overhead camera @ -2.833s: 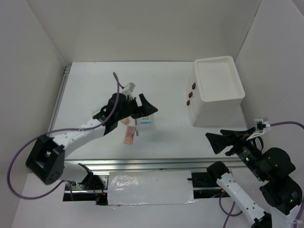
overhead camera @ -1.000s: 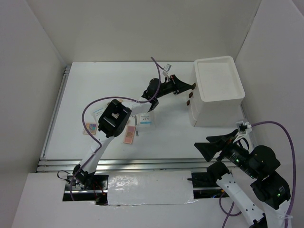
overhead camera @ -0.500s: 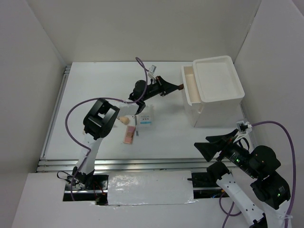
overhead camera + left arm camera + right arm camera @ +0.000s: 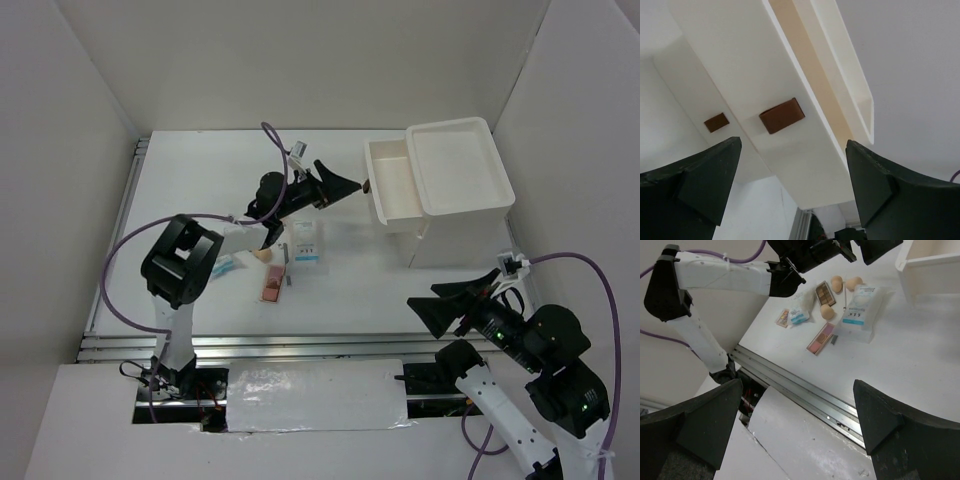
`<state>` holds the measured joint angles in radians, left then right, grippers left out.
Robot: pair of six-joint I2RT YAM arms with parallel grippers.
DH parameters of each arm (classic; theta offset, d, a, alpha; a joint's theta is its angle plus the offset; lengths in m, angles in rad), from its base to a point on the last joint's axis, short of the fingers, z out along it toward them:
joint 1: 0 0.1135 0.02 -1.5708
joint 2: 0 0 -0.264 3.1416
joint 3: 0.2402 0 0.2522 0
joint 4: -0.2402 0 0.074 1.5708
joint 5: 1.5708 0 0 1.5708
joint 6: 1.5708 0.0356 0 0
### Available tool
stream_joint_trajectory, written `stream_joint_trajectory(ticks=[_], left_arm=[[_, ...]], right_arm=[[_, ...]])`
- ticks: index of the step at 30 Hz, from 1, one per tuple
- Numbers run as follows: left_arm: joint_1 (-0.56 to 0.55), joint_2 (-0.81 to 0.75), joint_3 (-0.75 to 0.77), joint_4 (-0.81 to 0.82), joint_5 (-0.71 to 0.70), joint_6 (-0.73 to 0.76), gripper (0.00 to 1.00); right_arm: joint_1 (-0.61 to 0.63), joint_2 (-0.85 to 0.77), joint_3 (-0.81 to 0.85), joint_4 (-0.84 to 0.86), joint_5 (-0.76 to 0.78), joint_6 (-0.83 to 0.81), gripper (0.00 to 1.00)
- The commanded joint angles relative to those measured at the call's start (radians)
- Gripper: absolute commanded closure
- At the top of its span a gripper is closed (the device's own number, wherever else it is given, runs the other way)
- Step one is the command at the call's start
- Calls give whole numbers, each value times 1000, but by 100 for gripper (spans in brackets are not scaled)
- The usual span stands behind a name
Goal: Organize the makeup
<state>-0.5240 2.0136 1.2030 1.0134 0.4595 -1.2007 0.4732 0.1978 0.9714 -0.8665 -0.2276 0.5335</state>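
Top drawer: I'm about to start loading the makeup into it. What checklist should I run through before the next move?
1. Top drawer pulled out: ok.
2. Nothing seen inside it from the top view: ok.
3. Left gripper off the brown handle: ok; it is open, with a finger on each side and no contact.
4. Right gripper open and empty: ok.
5. Sponges, palettes and packets lying uncovered on the table: ok.
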Motion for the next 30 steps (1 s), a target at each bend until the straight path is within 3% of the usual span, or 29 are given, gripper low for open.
stream_joint_trajectory(ticks=[1, 5, 6, 7, 8, 12, 14, 15, 18, 23, 30], left_arm=[[12, -140, -43, -18, -25, 85, 1], [30, -288, -76, -298, -161, 239, 1], [35, -318, -71, -490, -207, 271, 0], [35, -373, -41, -612, -351, 342, 1], [33, -410, -16, -873, -436, 367, 1], [33, -434, 116, -1357, -842, 400, 1], [44, -411, 188, -1496, -982, 383, 0], [54, -383, 208, -1536, -1028, 394, 1], [136, -322, 257, -1601, -984, 443, 1], [186, -242, 266, -1564, -920, 503, 1], [208, -59, 411, -1593, -887, 515, 6]], right_arm=[[-5, 40, -19, 73, -26, -7, 0], [-4, 58, -43, 113, -50, -3, 0], [-4, 64, -49, 122, -61, 0, 0], [-2, 68, -60, 139, -64, 2, 0], [-4, 72, -66, 158, -70, 3, 0], [-4, 80, -103, 201, -82, 19, 0], [-4, 86, -115, 218, -85, 23, 0], [-4, 88, -119, 222, -87, 23, 0], [-4, 89, -131, 222, -82, 26, 0], [-7, 72, -151, 208, -76, 28, 0], [-4, 66, -165, 175, -64, 17, 0]])
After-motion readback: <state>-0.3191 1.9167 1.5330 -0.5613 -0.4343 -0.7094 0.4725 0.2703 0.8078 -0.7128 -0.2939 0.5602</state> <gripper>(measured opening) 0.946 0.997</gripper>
